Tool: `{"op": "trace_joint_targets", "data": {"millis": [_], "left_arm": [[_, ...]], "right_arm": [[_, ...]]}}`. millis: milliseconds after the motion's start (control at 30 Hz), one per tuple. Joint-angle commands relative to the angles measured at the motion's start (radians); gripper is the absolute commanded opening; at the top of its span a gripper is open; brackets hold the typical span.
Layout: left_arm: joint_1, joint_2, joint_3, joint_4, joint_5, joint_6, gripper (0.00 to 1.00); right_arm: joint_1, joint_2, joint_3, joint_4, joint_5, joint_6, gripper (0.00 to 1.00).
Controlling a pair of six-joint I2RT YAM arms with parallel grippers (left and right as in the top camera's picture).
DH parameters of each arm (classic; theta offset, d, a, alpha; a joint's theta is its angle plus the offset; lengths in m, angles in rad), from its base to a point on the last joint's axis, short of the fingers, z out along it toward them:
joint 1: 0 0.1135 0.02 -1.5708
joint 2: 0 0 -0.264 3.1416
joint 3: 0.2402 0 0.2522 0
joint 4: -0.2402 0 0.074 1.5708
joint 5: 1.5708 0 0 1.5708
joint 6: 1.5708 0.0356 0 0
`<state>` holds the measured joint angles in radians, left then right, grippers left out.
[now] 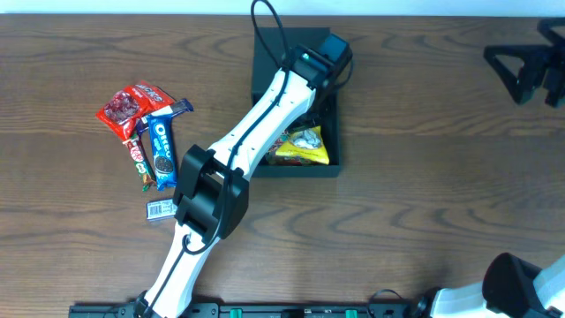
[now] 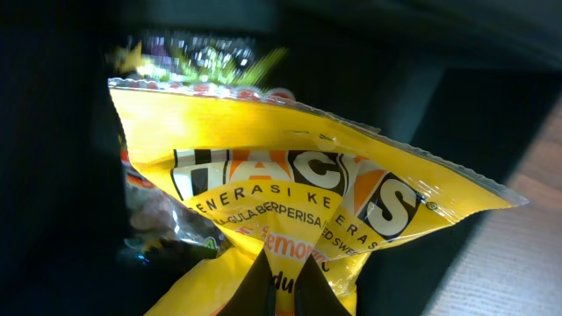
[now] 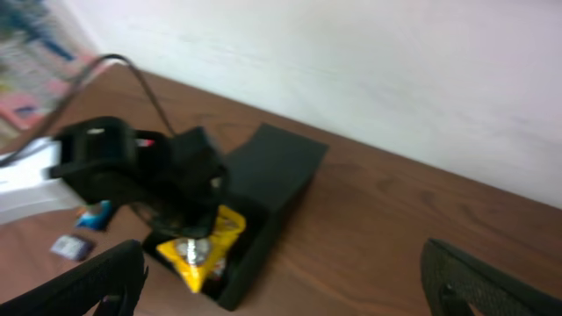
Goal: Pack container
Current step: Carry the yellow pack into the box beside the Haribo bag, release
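The container sat on the far middle of the desk, its flat lid lying open on the far side. The left arm reached across it, and the left end effector was pinched narrowly on the middle of a yellow packet, which lay in the near part of the container. The right end effector hung over the far right of the desk, its fingers spread wide and holding nothing. Well to the left of the container lay an Oreo packet touching a red packet.
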<state>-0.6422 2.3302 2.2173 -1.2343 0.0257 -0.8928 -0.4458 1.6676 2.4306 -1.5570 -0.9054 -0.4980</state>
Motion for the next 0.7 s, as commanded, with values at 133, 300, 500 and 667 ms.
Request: {"op": "trace_joint_targets", "data": {"millis": [133,300,500,667], "left_arm": [[-0.032,0.000,-0.036,0.042,0.029,-0.092,0.06],[-0.037,0.000,-0.038,0.086,-0.006,-0.071,0.06],[-0.040,0.004,-0.038,0.084,-0.024,-0.053,0.06],[-0.039,0.004,-0.038,0.087,-0.062,-0.049,0.06]], "right_arm": [[-0.009,-0.013,0.000,-0.115,-0.121,-0.179,0.99],[-0.008,-0.011,-0.042,-0.140,-0.135,-0.215,0.99],[-0.007,-0.011,-0.110,-0.134,-0.151,-0.229,0.99],[-0.007,-0.011,-0.113,-0.130,-0.150,-0.230,0.99]]}}
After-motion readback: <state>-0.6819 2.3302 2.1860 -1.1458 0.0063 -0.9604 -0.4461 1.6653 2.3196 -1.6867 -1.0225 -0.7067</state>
